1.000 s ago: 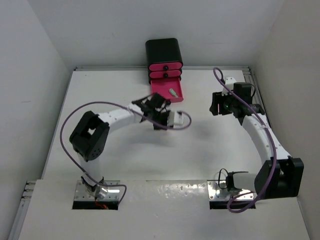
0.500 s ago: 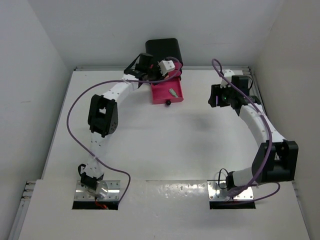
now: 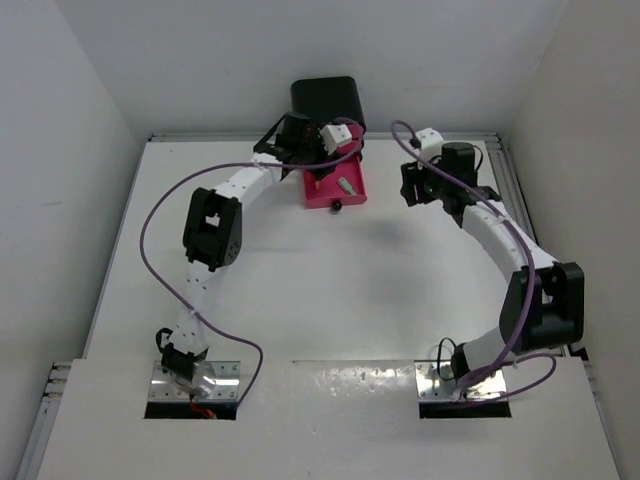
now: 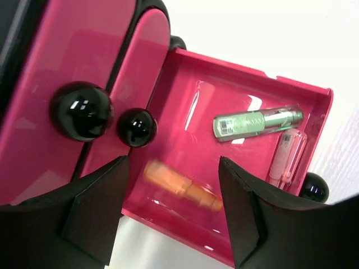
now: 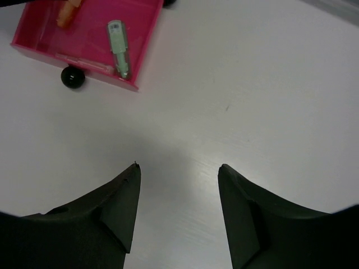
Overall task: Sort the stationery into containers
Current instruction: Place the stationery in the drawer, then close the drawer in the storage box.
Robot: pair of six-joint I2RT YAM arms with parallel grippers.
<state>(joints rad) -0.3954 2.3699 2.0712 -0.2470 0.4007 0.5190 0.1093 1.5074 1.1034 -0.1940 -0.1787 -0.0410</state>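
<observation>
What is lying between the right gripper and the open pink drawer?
Nothing. In the right wrist view, only bare white table separates the open right gripper from the pulled-out pink drawer.

The orange stick (image 4: pixel 182 190) is blurred; right wrist view crops the open drawer (image 5: pixel 90 39).

Open pink drawer (image 5: pixel 84 39), green stick (image 5: pixel 116 47) and orange stick (image 5: pixel 68 14) inside; jaws apart above white table (image 5: pixel 252 84)

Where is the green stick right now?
In the left wrist view, the green stick lies in the open pink drawer, next to the pale pink stick.
</observation>
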